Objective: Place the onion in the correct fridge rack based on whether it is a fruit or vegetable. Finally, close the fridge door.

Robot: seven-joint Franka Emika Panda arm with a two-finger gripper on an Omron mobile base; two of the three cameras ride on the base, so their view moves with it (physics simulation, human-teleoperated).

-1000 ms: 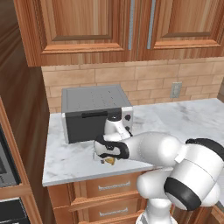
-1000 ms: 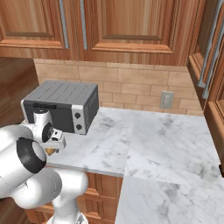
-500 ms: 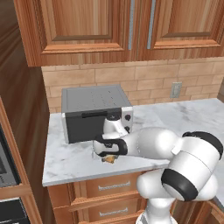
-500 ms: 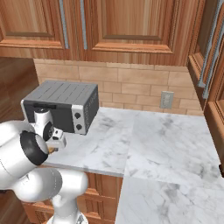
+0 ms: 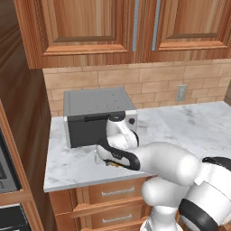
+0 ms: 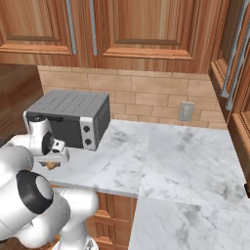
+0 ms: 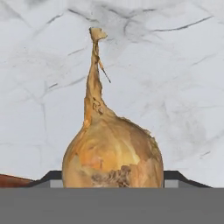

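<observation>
One golden-brown onion (image 7: 113, 151) with a thin stem sits clenched between the jaws above the white marble tabletop (image 7: 175, 78), beside one grey toaster oven (image 5: 97, 115).

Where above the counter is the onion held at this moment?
The onion is held above the marble counter near its front edge, just before the toaster oven, between the gripper fingers.

Home kitchen, wooden cabinets (image 5: 85, 31), marble counter (image 6: 185, 166), toaster oven (image 5: 94, 115), brick backsplash (image 6: 146, 95)
</observation>
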